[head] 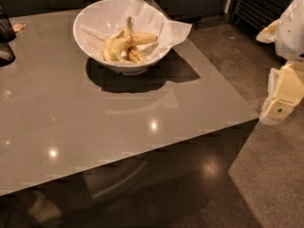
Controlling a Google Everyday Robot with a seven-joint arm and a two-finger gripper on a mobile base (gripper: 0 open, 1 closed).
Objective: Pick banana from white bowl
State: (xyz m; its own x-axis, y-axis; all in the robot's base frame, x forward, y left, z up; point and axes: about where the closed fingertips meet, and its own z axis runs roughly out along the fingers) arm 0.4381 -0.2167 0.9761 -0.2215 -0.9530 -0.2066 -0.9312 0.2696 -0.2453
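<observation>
The white bowl (97, 20) stands at the far middle of the grey table, lined with crumpled white paper that hangs over its right rim. Several bananas lie in it. The banana (124, 42) is the longest curved one, yellow with a green tinge, and its thin stem points up and away. Shorter brown-marked bananas (135, 55) lie under and beside it. My gripper (281, 99) is a cream-coloured part at the right edge of the view. It is off the table, well to the right of the bowl and lower, and it holds nothing that I can see.
A dark object (4, 37) stands at the table's left edge, with a small pale scrap (18, 26) behind it. The table (142, 122) ends in a corner at the right front. Dark cabinets run along the back. Carpeted floor (270, 175) lies to the right.
</observation>
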